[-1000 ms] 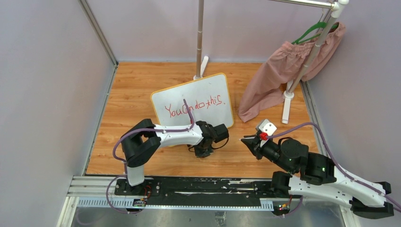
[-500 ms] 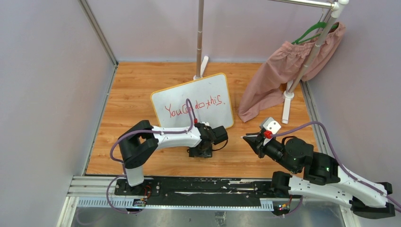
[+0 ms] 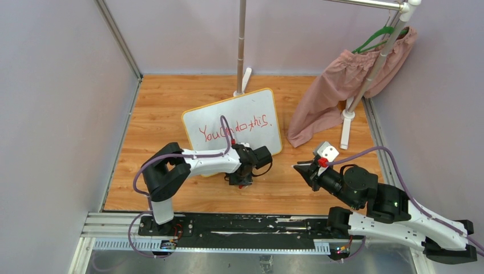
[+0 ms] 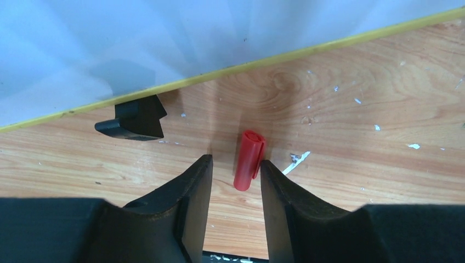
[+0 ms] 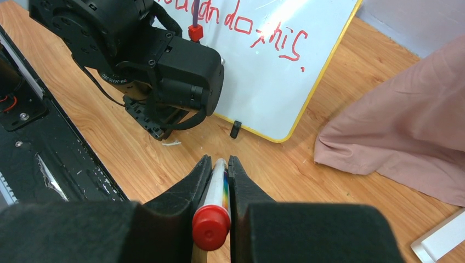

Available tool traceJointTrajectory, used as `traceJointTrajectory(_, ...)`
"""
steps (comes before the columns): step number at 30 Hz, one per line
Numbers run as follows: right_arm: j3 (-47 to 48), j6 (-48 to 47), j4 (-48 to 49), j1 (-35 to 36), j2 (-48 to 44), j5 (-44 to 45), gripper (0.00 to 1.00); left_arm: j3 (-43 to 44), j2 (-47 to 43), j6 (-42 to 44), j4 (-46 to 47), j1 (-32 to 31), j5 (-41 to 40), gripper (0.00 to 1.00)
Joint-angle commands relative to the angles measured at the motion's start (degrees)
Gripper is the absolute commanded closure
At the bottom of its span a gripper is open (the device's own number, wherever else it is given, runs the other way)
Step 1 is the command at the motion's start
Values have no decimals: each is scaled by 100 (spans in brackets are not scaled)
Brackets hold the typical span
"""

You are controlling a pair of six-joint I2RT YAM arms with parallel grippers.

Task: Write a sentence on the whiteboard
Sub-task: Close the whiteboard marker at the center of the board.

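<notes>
Pale grey walls close in a wood-grain bench [image 3: 165,114] flecked with small white scraps. Just beyond the left hand [image 4: 234,181], the whiteboard [image 3: 251,114] is propped on the boards, its yellow rim [image 4: 230,68] running across the wrist view with one black clip foot [image 4: 134,118] up and to the left of the fingers [image 4: 192,203]. The sentence [image 3: 234,128] slants across the board in red, reading "You can do this.", partly crossed by the arm's purple cable [image 3: 227,131].

The left hand points down at the bench with its jaws apart. A red cap [image 4: 248,159] lies on the wood in the gap between the fingertips, close to the right one; whether it touches that finger I cannot tell.

Well to the right of that, the right hand [image 5: 219,167] is clamped on a marker [image 5: 216,203], red end toward the wrist camera, tip aimed at the board's near corner. Farther right hangs a pink garment [image 3: 337,85] on a white rack [image 3: 365,74], its hem pooled on the bench.
</notes>
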Motion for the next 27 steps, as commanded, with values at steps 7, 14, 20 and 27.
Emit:
traceJointTrajectory(7, 172, 22, -27, 8, -53, 36, 100, 245, 280, 166, 82, 96, -39, 56)
traceJointTrajectory(14, 163, 35, -37, 5, -81, 57, 100, 202, 361, 204, 109, 102, 10, 76)
traceJointTrajectory(20, 187, 38, -36, 7, -55, 67, 100, -166, 237, 127, 358, 100, 138, 100)
traceJointTrajectory(27, 248, -22, 15, 8, 24, 50, 100, -372, -266, 155, 568, 96, 86, 100)
